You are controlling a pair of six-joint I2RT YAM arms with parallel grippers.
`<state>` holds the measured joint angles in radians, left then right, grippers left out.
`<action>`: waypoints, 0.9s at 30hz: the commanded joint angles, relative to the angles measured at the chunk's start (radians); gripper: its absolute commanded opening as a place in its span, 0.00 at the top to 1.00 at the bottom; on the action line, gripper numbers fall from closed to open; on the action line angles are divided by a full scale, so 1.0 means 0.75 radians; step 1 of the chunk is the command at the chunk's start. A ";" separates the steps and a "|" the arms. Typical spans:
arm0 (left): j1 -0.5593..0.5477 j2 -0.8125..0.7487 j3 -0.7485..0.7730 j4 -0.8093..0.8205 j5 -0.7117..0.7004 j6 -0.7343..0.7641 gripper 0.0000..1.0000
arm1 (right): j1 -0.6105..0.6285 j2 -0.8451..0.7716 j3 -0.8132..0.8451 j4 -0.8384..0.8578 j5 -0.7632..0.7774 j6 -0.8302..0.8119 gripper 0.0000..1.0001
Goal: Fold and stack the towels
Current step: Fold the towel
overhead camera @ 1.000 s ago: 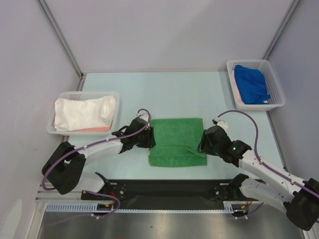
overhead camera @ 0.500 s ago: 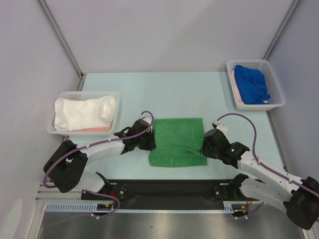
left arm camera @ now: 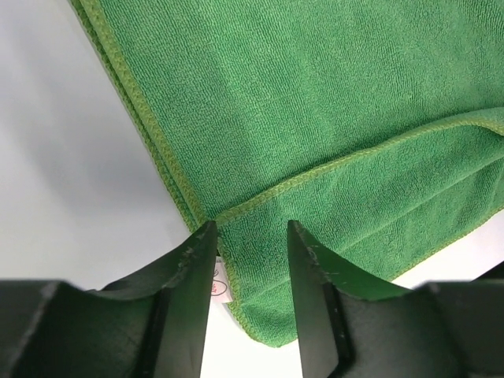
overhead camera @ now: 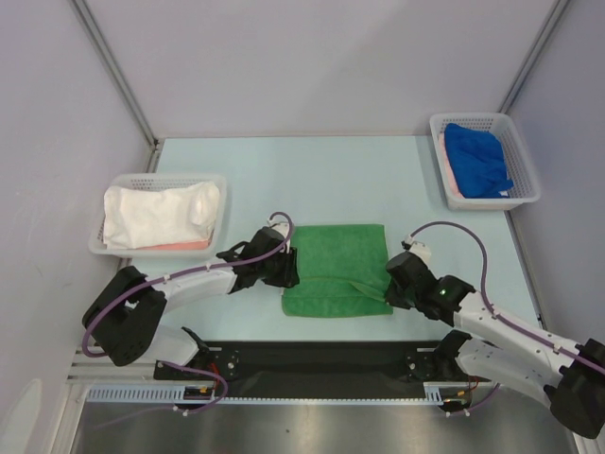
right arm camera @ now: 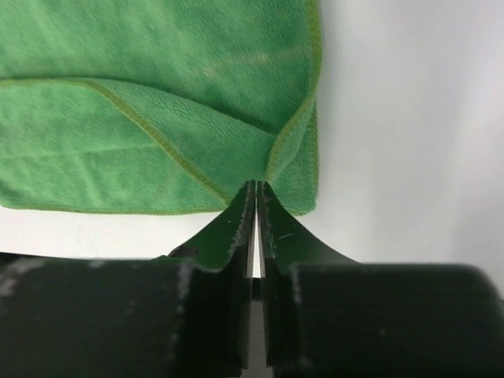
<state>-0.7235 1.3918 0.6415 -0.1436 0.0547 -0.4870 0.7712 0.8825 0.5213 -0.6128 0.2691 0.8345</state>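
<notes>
A green towel (overhead camera: 336, 265) lies folded on the table between the two arms, its upper layer ending in a hemmed edge (left arm camera: 331, 161). My left gripper (overhead camera: 290, 268) is at the towel's left edge. Its jaws stand open astride that edge (left arm camera: 250, 236), with a small white label beside the left finger (left arm camera: 193, 268). My right gripper (overhead camera: 389, 287) is shut on a puckered fold at the green towel's near right corner (right arm camera: 257, 185). A white towel (overhead camera: 156, 213) lies over a salmon pink one (overhead camera: 180, 246) in the left basket. In the right basket a blue towel (overhead camera: 477, 159) lies over a pink one (overhead camera: 452, 175).
A white perforated basket (overhead camera: 123, 182) stands at the table's left side and another (overhead camera: 477, 121) at the far right corner. Grey walls close in the table on three sides. A black rail (overhead camera: 321, 357) runs along the near edge between the arm bases.
My right gripper has closed from open onto the towel's right edge and slid slightly nearer. The left gripper shifted a little along the left edge, its jaws narrowing and widening again.
</notes>
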 commanded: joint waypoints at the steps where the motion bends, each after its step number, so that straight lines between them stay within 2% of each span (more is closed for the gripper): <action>1: -0.015 -0.039 -0.004 0.016 -0.020 0.015 0.52 | 0.023 -0.062 -0.018 -0.074 0.028 0.059 0.94; 8: -0.015 -0.025 0.032 0.007 -0.022 0.015 0.49 | 0.033 -0.185 -0.055 -0.150 -0.011 0.159 0.95; 11: -0.019 0.010 0.057 0.003 -0.010 0.017 0.50 | 0.037 -0.189 -0.014 -0.169 0.030 0.162 0.87; 14: -0.025 0.018 0.051 -0.001 -0.016 0.019 0.49 | 0.046 -0.146 0.047 -0.195 0.099 0.133 0.69; 17: -0.025 0.020 0.047 -0.013 -0.028 0.030 0.49 | 0.046 -0.101 0.107 -0.187 0.114 0.096 0.60; 19: -0.027 0.026 0.045 -0.009 -0.020 0.032 0.50 | 0.048 -0.060 0.127 -0.153 0.110 0.082 0.59; 22: -0.027 0.036 0.045 -0.007 -0.016 0.036 0.53 | 0.052 0.003 0.131 -0.114 0.099 0.068 0.57; 27: -0.029 0.022 0.041 -0.009 0.007 0.040 0.67 | 0.068 0.050 0.115 -0.075 0.103 0.074 0.56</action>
<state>-0.7357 1.4158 0.6453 -0.1535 0.0490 -0.4789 0.8139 0.9134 0.5873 -0.7029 0.3107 0.8944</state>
